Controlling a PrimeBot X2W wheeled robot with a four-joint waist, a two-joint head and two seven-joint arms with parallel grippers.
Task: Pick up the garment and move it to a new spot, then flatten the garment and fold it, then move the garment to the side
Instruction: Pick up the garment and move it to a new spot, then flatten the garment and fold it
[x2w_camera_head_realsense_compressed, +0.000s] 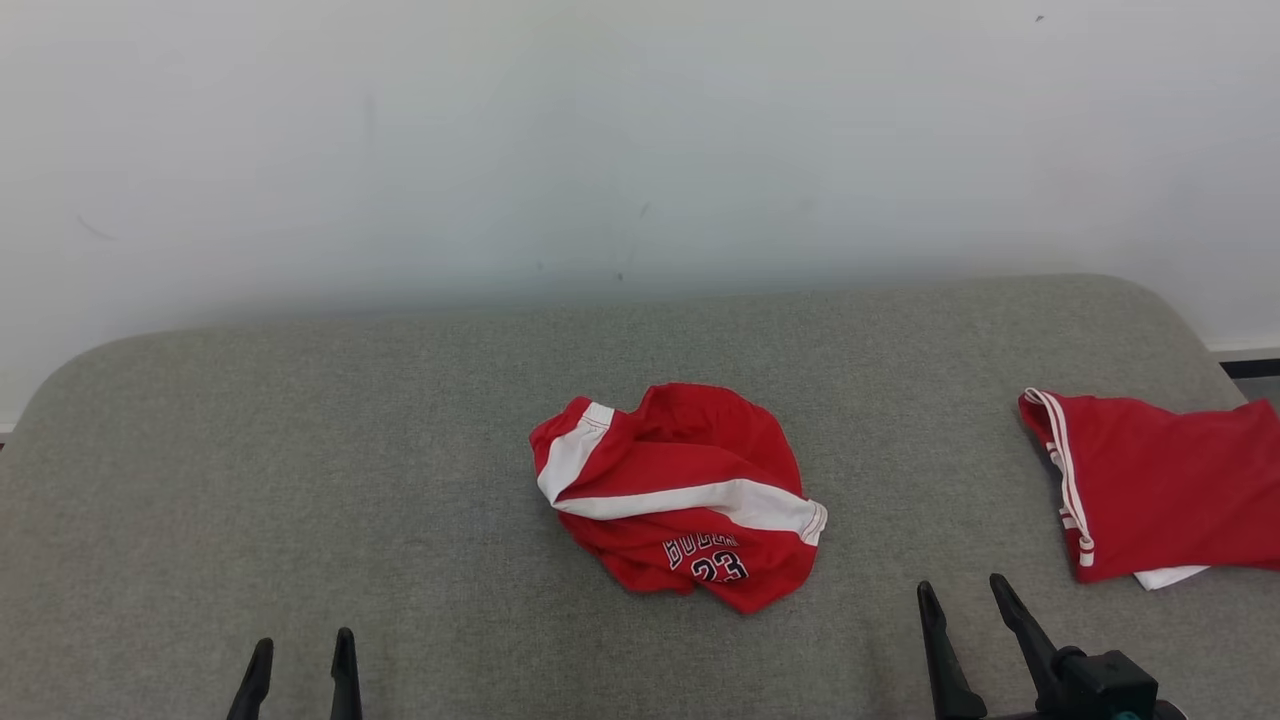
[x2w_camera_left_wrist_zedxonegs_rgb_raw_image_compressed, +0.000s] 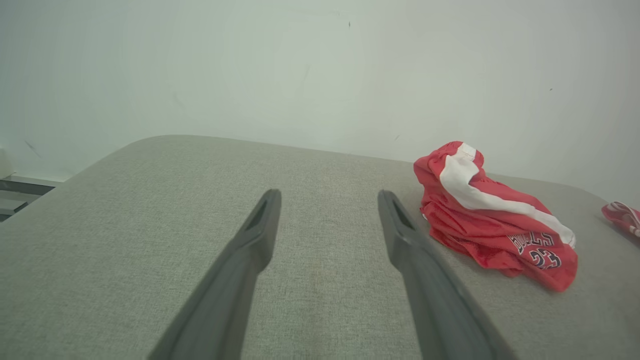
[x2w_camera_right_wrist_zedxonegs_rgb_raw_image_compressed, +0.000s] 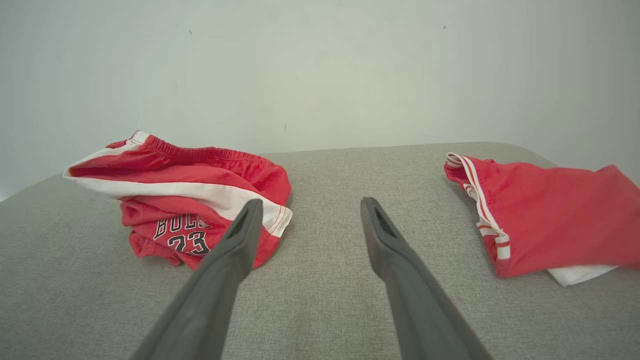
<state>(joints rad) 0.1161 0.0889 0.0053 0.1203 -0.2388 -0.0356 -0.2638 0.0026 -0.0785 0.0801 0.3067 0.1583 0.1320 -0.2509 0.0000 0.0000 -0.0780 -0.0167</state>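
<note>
The garment (x2w_camera_head_realsense_compressed: 685, 495) is a crumpled pair of red shorts with white stripes and the number 23, lying in a heap at the middle of the grey padded table (x2w_camera_head_realsense_compressed: 300, 450). It also appears at the right of the left wrist view as the garment (x2w_camera_left_wrist_zedxonegs_rgb_raw_image_compressed: 492, 220) and at the left of the right wrist view as the garment (x2w_camera_right_wrist_zedxonegs_rgb_raw_image_compressed: 185, 200). My left gripper (x2w_camera_head_realsense_compressed: 303, 650) is open near the front edge, well left of it. My right gripper (x2w_camera_head_realsense_compressed: 960, 590) is open too, just right of and nearer than the heap. Neither touches the cloth.
A second red piece of clothing (x2w_camera_head_realsense_compressed: 1160, 485) with white trim lies folded flat at the table's right edge, over something white. A pale wall (x2w_camera_head_realsense_compressed: 600, 140) rises right behind the table. Bare grey surface stretches across the left half.
</note>
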